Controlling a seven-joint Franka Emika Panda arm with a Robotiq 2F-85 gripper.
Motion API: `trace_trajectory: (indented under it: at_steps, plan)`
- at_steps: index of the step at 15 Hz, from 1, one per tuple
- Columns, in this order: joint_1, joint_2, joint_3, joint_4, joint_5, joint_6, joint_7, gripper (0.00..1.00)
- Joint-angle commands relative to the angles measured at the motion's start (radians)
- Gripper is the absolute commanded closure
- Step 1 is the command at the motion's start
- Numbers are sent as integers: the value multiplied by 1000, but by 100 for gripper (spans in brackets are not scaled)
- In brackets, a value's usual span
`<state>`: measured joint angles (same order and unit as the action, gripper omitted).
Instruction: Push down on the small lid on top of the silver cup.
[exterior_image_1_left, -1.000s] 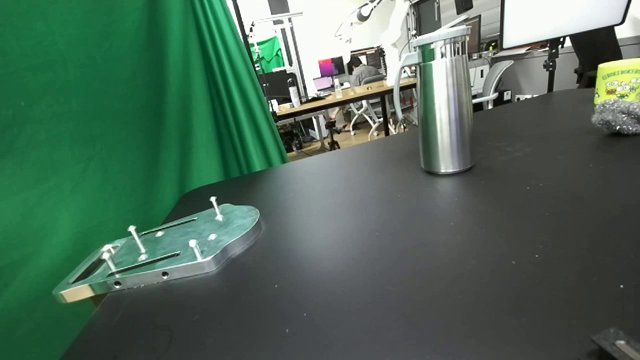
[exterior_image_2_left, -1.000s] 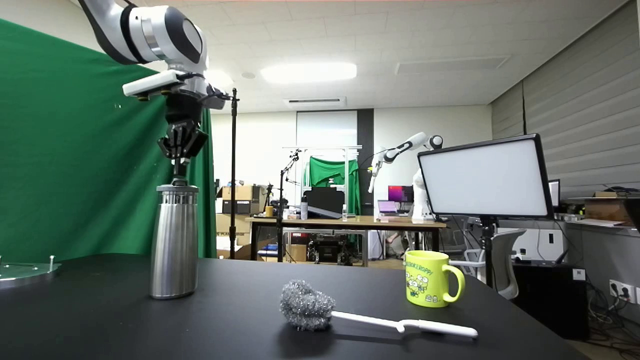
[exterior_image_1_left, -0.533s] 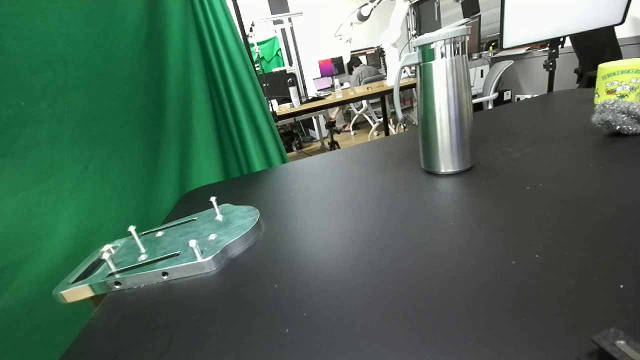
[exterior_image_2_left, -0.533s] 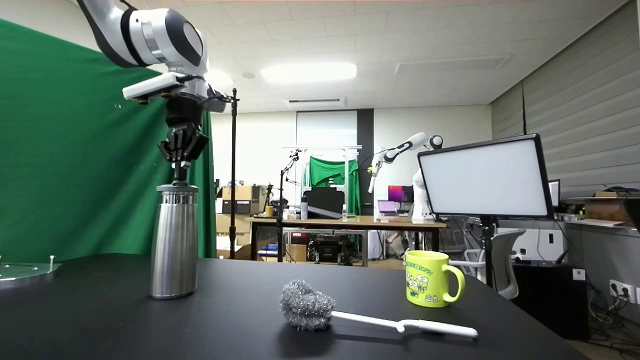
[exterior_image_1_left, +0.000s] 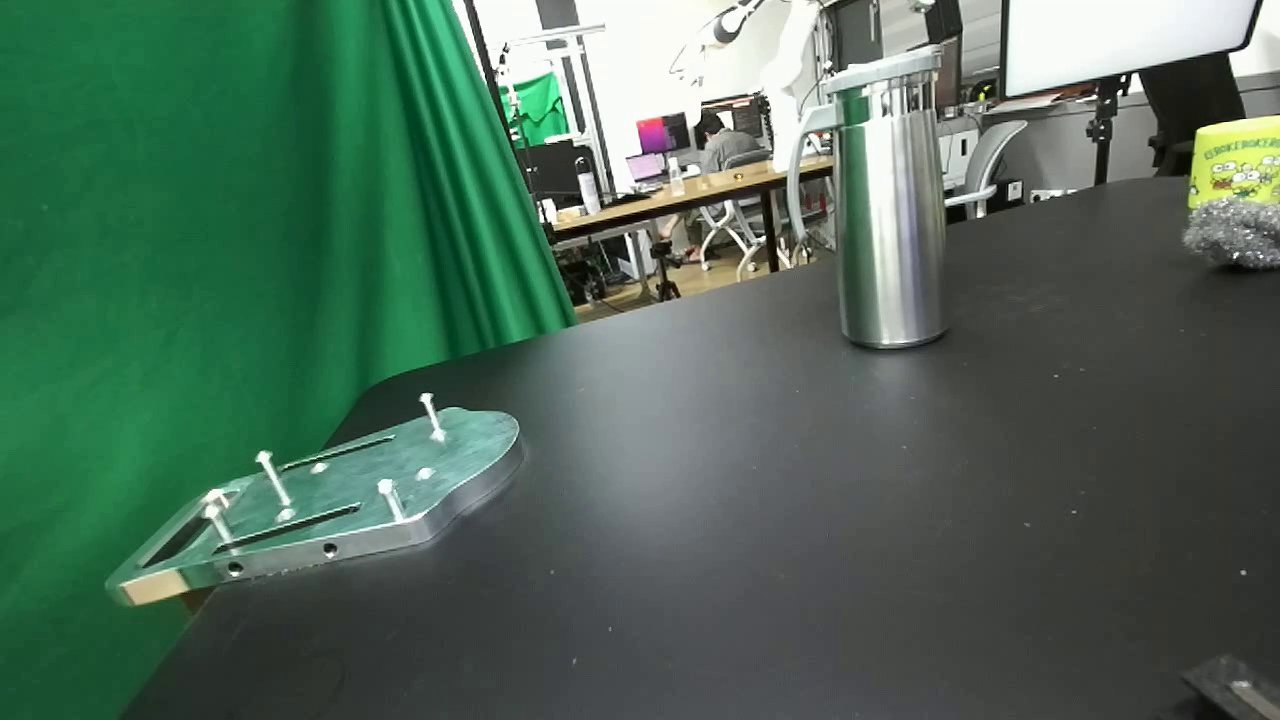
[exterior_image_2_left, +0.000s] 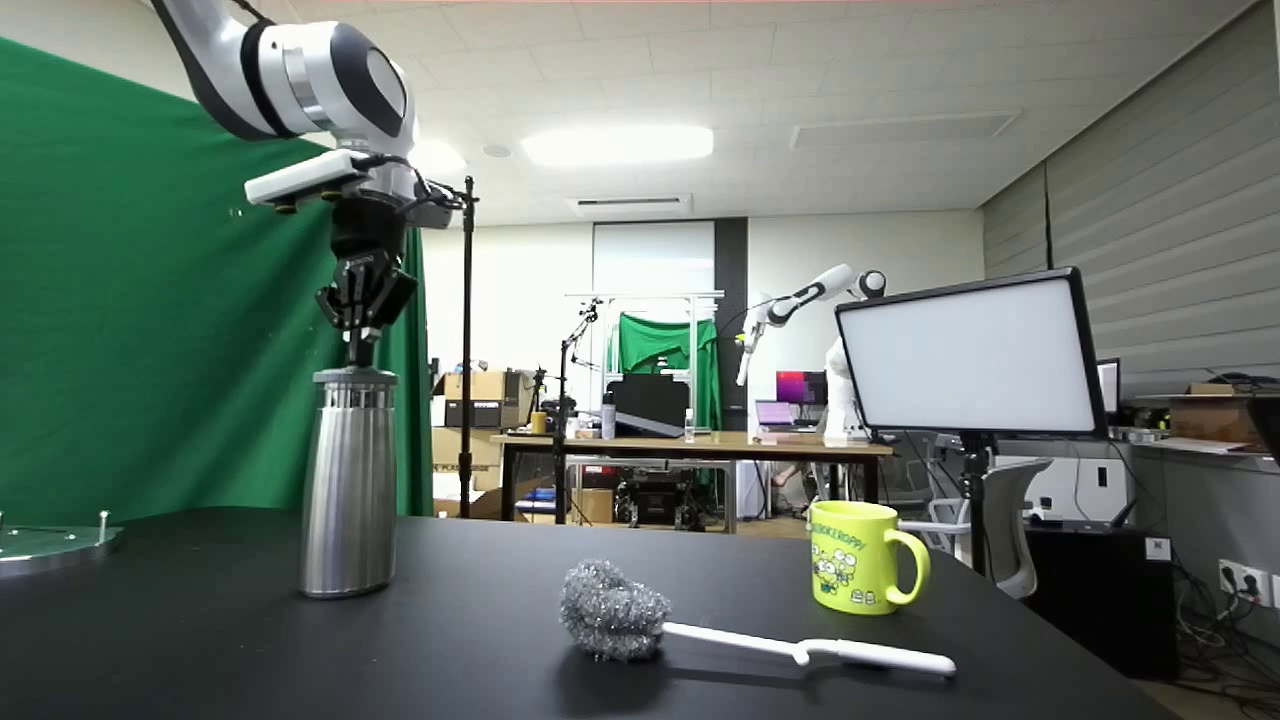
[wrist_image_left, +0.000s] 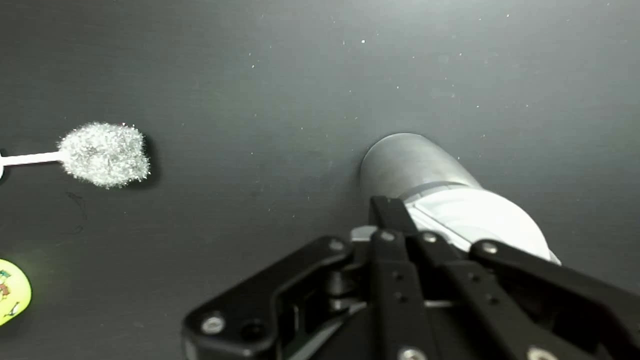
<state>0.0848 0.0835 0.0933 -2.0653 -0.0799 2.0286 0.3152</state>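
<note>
the cup (exterior_image_2_left: 350, 490) stands upright on the black table (exterior_image_2_left: 470, 590), tall and shiny silver, and the lid (exterior_image_2_left: 355, 377) sits on its rim, low and greyish. in an exterior view its pale handle (exterior_image_1_left: 794, 190) curves down one side. the gripper (exterior_image_2_left: 360, 358) hangs straight down over the cup at the end of the arm (exterior_image_2_left: 340, 85), jaws together, their tips right at the top of the lid; how hard they press, if at all, i can't tell. in the wrist view the jaws cover part of the lid, whose top comes out bright and washed out, with the cup's grey side leading down to the table. well apart from the cup lies a brush (exterior_image_2_left: 614, 612), wire head on the cup's side, white stick running just in front of the mug (exterior_image_2_left: 852, 557). the mug is yellow-green and upright, with small cartoon figures on it. a plate (exterior_image_1_left: 340, 488) with pegs (exterior_image_1_left: 275, 484) rests at the table's edge, one end jutting past it, near a green curtain (exterior_image_1_left: 250, 220). beyond the table there's a white panel (exterior_image_2_left: 970, 355) on a pole, and further back another arm (exterior_image_2_left: 815, 290) at a desk (exterior_image_2_left: 720, 444)
</note>
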Motion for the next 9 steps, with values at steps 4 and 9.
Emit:
trace_trajectory:
  at_steps: [4,9]
  plan:
    - [7,18,-11,-10,-9,25,44,100]
    - [6,8,-13,0,-4,17,41,100]
